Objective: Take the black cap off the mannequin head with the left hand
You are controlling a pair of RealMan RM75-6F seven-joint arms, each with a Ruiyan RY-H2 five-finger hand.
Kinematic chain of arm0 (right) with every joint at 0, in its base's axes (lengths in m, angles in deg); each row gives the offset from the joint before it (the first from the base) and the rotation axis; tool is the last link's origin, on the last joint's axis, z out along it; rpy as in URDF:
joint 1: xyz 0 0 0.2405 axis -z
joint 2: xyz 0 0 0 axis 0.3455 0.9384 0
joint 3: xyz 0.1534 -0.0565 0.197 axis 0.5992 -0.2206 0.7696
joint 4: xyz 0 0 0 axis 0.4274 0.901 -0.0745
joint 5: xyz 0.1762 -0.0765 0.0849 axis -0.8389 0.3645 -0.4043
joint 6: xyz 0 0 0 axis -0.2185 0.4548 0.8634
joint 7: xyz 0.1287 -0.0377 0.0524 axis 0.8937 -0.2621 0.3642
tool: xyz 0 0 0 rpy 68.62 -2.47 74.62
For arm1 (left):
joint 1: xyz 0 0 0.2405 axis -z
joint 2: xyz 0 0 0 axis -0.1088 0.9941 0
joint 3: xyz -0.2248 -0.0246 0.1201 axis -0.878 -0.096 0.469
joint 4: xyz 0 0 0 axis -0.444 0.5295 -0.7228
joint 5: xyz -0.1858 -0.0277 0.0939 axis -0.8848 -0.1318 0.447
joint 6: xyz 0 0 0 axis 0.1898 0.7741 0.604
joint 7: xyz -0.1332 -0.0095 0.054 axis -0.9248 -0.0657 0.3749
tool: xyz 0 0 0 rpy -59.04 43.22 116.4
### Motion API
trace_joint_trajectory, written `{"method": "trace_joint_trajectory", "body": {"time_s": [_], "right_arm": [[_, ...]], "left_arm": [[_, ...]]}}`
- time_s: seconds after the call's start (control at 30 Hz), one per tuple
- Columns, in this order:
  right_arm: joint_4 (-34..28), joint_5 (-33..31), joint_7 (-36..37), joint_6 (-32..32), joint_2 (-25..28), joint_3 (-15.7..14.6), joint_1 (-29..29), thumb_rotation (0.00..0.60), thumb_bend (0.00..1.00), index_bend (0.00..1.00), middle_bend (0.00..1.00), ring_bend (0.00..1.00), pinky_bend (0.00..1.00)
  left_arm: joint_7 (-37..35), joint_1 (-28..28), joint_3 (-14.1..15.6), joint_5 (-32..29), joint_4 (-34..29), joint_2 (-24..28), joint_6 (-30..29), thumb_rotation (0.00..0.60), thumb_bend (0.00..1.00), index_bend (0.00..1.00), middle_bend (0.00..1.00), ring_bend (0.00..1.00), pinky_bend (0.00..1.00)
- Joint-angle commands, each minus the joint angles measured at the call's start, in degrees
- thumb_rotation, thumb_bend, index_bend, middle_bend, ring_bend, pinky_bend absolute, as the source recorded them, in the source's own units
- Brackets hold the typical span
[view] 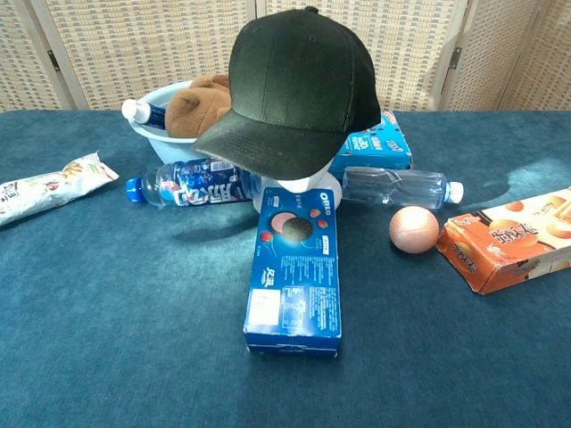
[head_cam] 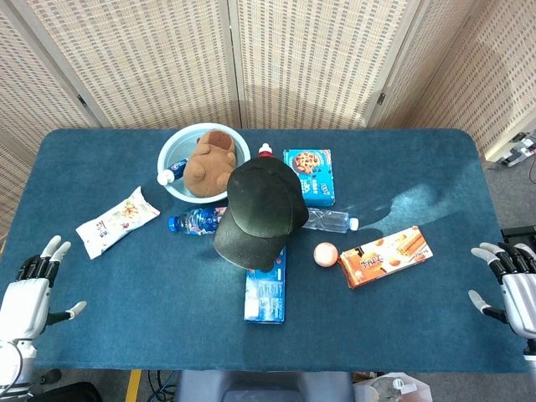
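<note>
So the black cap [head_cam: 258, 209] is sitting on the mannequin head [view: 299, 185] mid-tabletop, well off at about 2 o'clock from the left robot hand [head_cam: 29, 289], which is empty with fingers spread. Right robot hand [head_cam: 511, 280] is the same, at the right edge. Blue tabletop [head_cam: 126, 318], woven screens [head_cam: 142, 59] behind. An Oreo box [view: 296, 267] lies right in front at 6 o'clock, a blue-label bottle [view: 192, 185] at 9.
</note>
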Motion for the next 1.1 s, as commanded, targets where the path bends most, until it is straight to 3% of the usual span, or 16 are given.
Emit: {"method": "trace_joint_trajectory", "body": {"time_s": [0.03,0.5,0.7,0.83,1.1], "right_arm": [[0.04,-0.02,-0.03,-0.08,-0.02,0.02,-0.08,0.600,0.25,0.26,0.22,0.13,0.18],[-0.77,-0.35,-0.32,1.53,1.54,1.31,-0.14,0.600,0.25,0.26,0.22,0.13,0.18],[-1.30,-0.61,-0.76,1.53,1.97,1.60,-0.30,0.600,0.25,0.26,0.22,0.13,0.18],[-1.62,-0.58,-1.04,1.13,2.11,1.57,-0.54,0.600,0.25,0.26,0.22,0.13,0.18],[-1.90,-0.63,-1.40,0.92,2.06,1.20,-0.41,0.600,0.25,0.26,0.22,0.13,0.18]], "left_arm": [[-0.12,-0.02,-0.01,-0.02,0.10,0.01,-0.04,0.600,0.00,0.02,0.01,0.13,0.11],[-4.04,1.58,-0.03,2.94,2.56,0.00,1.20,0.600,0.00,0.03,0.03,0.17,0.11],[-8.26,4.32,0.12,6.48,5.59,-0.40,3.62,0.600,0.00,0.04,0.12,0.29,0.26],[-11.15,7.26,0.69,9.90,7.75,-0.96,6.38,0.600,0.00,0.07,0.28,0.44,0.47],[-14.99,13.47,1.07,15.65,12.68,-4.30,10.45,0.600,0.01,0.14,0.78,0.81,0.88]]}}
